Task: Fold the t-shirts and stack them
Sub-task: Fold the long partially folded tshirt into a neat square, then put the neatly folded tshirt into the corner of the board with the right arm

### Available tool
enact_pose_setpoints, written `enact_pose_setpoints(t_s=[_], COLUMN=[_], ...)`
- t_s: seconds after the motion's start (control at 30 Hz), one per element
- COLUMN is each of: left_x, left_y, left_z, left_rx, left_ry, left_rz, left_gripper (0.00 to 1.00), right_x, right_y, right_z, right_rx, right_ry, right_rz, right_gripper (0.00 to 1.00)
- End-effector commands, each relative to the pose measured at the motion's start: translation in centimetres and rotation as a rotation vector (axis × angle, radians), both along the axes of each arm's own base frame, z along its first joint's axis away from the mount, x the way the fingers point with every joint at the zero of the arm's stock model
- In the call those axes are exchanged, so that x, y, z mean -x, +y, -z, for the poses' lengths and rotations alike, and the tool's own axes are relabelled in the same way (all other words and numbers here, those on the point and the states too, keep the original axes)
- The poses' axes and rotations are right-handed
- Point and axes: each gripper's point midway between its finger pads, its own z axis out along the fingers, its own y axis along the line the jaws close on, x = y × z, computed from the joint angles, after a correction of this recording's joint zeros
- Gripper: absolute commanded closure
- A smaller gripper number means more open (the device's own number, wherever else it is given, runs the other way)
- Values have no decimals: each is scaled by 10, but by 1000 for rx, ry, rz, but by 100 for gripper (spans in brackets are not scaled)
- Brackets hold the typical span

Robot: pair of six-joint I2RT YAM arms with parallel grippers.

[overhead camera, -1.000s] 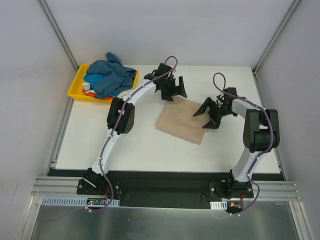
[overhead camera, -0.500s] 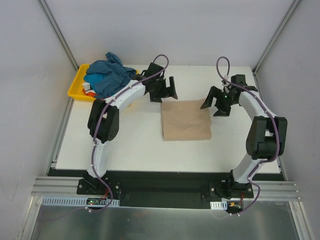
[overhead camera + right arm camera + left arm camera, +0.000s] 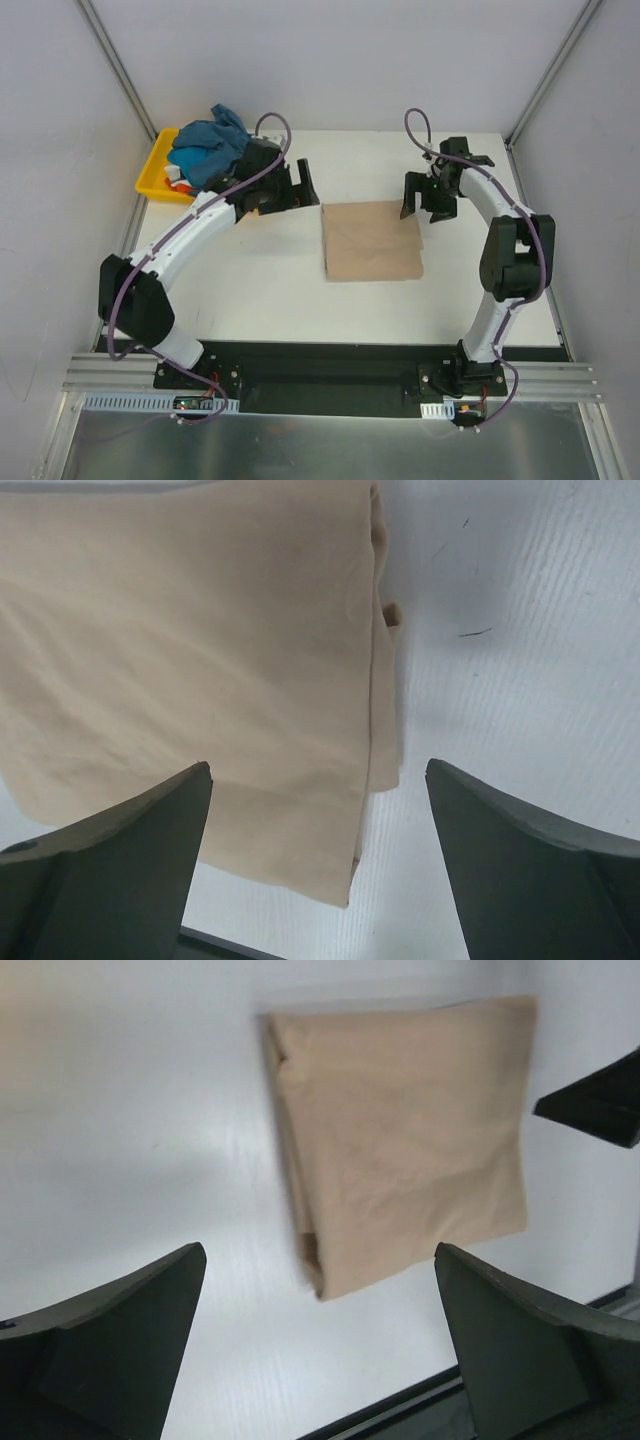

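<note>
One beige t-shirt (image 3: 371,241) lies folded into a flat rectangle mid-table; it also fills the left wrist view (image 3: 400,1130) and the right wrist view (image 3: 200,660). My left gripper (image 3: 300,190) hangs open to the left of its far left corner, holding nothing (image 3: 318,1260). Open and empty too, my right gripper (image 3: 424,205) hovers over the shirt's far right corner (image 3: 318,770). A crumpled teal-blue t-shirt (image 3: 211,150) is heaped in the yellow tray (image 3: 152,172), with bits of white and orange-red cloth (image 3: 176,180) under it.
The tray sits at the table's far left corner, just behind my left arm's forearm (image 3: 190,225). Grey walls with metal frame posts close in the table's left, right and back. One black finger of the right gripper (image 3: 595,1105) shows in the left wrist view.
The beige shirt went from lying askew to square a second ago and has stayed put since. My left arm swung left, off the shirt, toward the tray. My right gripper drew back to the far right corner.
</note>
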Motion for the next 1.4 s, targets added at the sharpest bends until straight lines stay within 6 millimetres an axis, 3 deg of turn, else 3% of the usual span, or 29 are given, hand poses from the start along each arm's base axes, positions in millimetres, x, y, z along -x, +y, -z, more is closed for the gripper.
enact_pose_setpoints(t_s=[0.0,0.03,0.07,0.23,0.37,0.6,0.73,0.8,0.83,0.9,1.1,1.23,1.37], left_x=[34,42,55,91,99,94,94,94,95,95,93,88,83], left_y=[58,68,78,104,111,115,117,122,124,129,135,137,139], left_z=[26,23,45,79,86,83,80,80,80,79,79,80,80], left_rx=[-92,-84,-110,-127,-126,-135,-134,-147,-150,-163,-182,-197,-207], left_ry=[38,26,71,164,194,188,178,170,163,150,139,141,139], left_rz=[-146,-184,-205,-269,-299,-311,-316,-326,-332,-341,-350,-350,-349], left_gripper=[1,1,1,1,1,1,1,1,1,1,1,1,1], right_x=[4,6,7,14,22,41,54,64,67,79,113,145,160], right_y=[-7,-7,-4,3,12,18,9,1,-5,-15,-69,-112,-143], right_z=[17,26,30,54,66,74,71,68,68,65,58,59,54], right_rx=[86,89,86,123,128,135,161,169,167,166,234,356,458], right_ry=[73,106,120,192,237,287,298,306,310,319,364,431,471], right_rz=[5,16,13,23,29,71,106,120,138,160,244,267,268], right_gripper=[11,14,16,22,33,56,83,87,95,95,98,98,98])
